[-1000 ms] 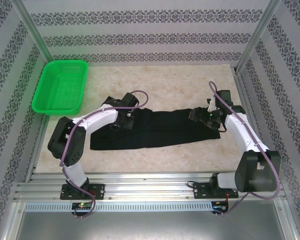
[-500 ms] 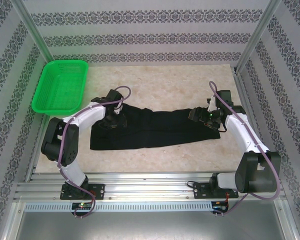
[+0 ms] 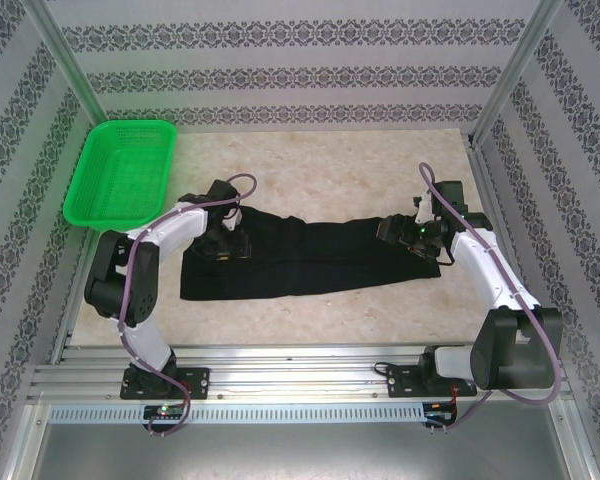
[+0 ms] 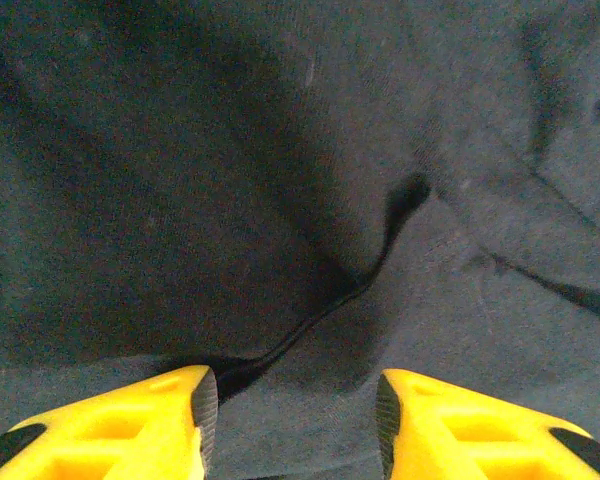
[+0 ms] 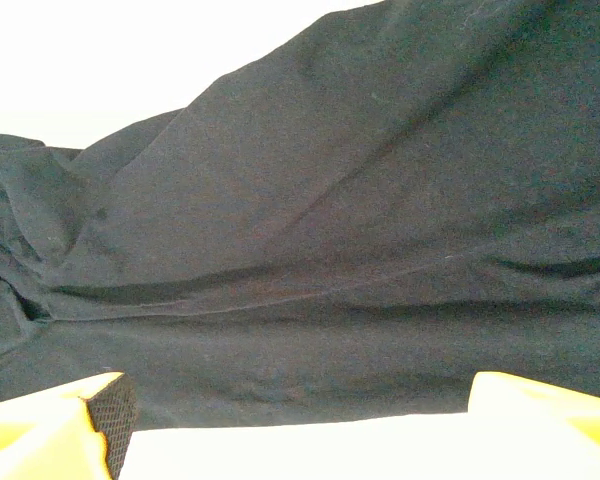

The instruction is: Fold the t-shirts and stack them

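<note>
The black t-shirt [image 3: 310, 262] lies on the counter [image 3: 330, 165] as a long, narrow band, folded lengthwise and running left to right across the middle, about midway between the near and far edges. Its left end is a little broader than its right, and the cloth is softly rumpled along the far edge.

My left gripper [image 3: 223, 243] is down over the left end of the band, about midway between its near and far edges. From my left wrist I see my two yellow fingers [image 4: 110, 430] standing apart at a moderate width, with dark cloth spread flat under them. Nothing is pinched between them. A thin dark crease in the fabric curls up from the gap between the fingers toward the right, where a second layer of cloth overlaps the first.

My right gripper [image 3: 405, 237] sits over the right end of the band, near its far edge. From my right wrist the fingers [image 5: 40, 430] are at the two lower corners of the view, spread wide, and they hold nothing. The shirt's edge runs across between them, with bright bare counter showing just below it, and long shallow folds cross the cloth above.

A green mesh basket [image 3: 120, 172] stands at the far left corner of the counter, well apart from the shirt and from both my grippers.
</note>
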